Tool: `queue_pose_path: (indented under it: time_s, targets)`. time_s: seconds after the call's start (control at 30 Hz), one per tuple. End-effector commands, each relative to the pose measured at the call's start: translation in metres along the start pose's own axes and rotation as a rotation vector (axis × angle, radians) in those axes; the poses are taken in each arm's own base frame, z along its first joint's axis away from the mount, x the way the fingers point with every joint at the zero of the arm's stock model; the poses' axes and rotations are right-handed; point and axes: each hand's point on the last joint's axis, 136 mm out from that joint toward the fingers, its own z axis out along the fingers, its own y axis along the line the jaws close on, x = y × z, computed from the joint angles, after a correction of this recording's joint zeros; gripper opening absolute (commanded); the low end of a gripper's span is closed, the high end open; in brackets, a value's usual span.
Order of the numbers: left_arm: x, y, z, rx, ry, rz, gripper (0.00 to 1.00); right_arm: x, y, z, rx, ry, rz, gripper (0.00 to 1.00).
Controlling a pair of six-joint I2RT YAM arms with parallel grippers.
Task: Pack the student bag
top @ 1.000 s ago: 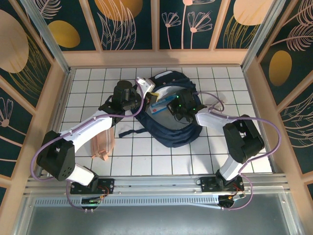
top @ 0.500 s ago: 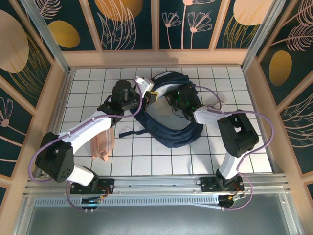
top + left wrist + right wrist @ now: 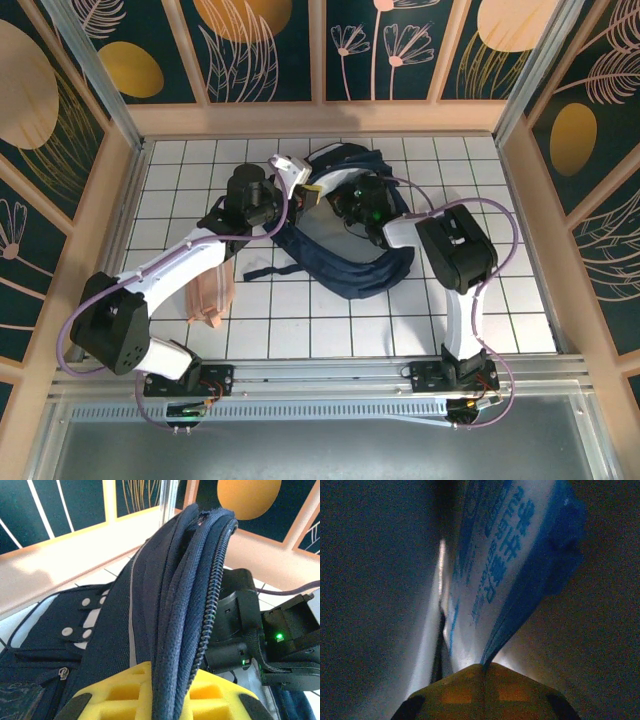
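Pinching the zippered rim of the student bag (image 3: pixel 145 585) with my left claw (image 3: pixel 170 692); my right claw (image 3: pixel 484 672) grips a blue-and-white printed ruler set packet inside the dark interior.

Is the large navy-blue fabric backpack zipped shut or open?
Open: left gripper lifts the backpack by its unzipped rim; right gripper holds a blue-white ruler set packet inside.

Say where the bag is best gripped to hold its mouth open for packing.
Grip the zipper rim of the bag, from outside on the left arm's side, as the left gripper pinches it: the rim is a thin upright fold that fits between its fingers, leaving the mouth free.
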Motion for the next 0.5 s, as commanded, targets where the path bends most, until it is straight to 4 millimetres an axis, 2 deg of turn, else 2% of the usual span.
queue_pose_path:
  time_s: [0.0, 0.1, 0.23, 0.37, 0.47]
  targets:
    - [-0.093, -0.028, -0.032, 0.073, -0.306, 0.130, 0.00, -0.013, -0.004, -0.006, 0.058, -0.041, -0.027, 0.21]
    - [-0.088, -0.026, -0.030, 0.064, -0.296, 0.127, 0.00, -0.022, -0.003, -0.015, 0.106, -0.063, -0.031, 0.27]
    - [-0.083, -0.021, -0.027, 0.048, -0.284, 0.116, 0.00, -0.030, 0.011, -0.032, 0.133, -0.043, -0.059, 0.33]
    - [-0.083, -0.017, -0.025, 0.025, -0.285, 0.108, 0.00, -0.025, 0.021, -0.059, 0.168, -0.021, -0.097, 0.35]
    - [-0.078, -0.011, -0.021, 0.006, -0.273, 0.112, 0.00, -0.008, 0.026, -0.081, 0.162, -0.011, -0.102, 0.35]
